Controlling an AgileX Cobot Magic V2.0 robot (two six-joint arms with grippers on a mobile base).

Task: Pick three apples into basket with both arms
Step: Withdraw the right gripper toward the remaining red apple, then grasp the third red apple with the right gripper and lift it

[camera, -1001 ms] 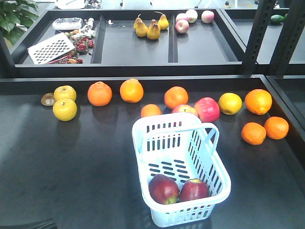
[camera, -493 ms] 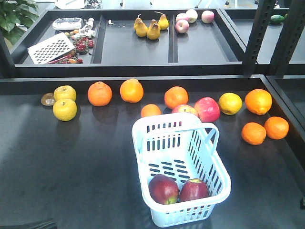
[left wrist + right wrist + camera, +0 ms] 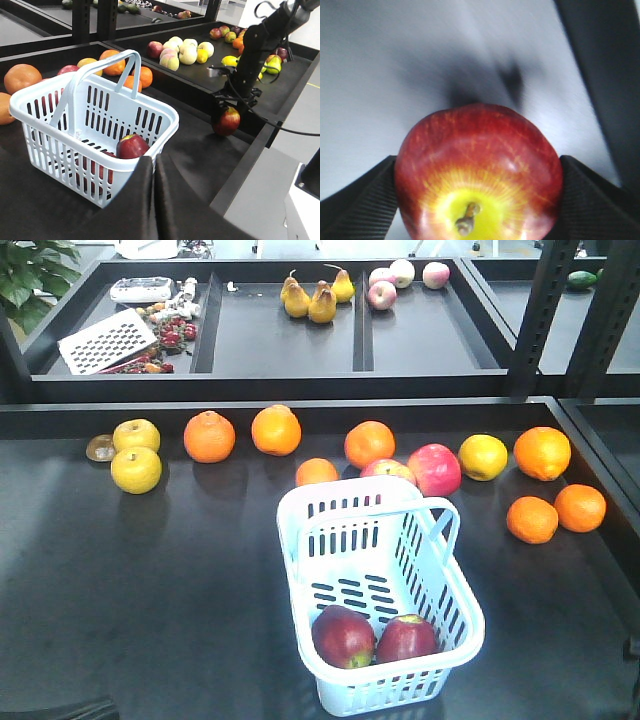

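Nothing shifts on our surface (image 3: pixel 150 570): two apples (image 3: pixel 343 636) stay in the basket (image 3: pixel 440 610). Our right jaws pinch a third apple (image 3: pixel 479 172); left jaws pressed together.

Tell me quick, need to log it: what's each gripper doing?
Left gripper: shut, empty.
Right gripper: shut on an apple.

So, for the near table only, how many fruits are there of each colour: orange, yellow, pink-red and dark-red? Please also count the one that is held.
Oranges: 7
Yellow fruits: 3
Pink-red apples: 2
Dark-red apples in the basket: 2
Dark-red apple in the right gripper: 1
Total: 15
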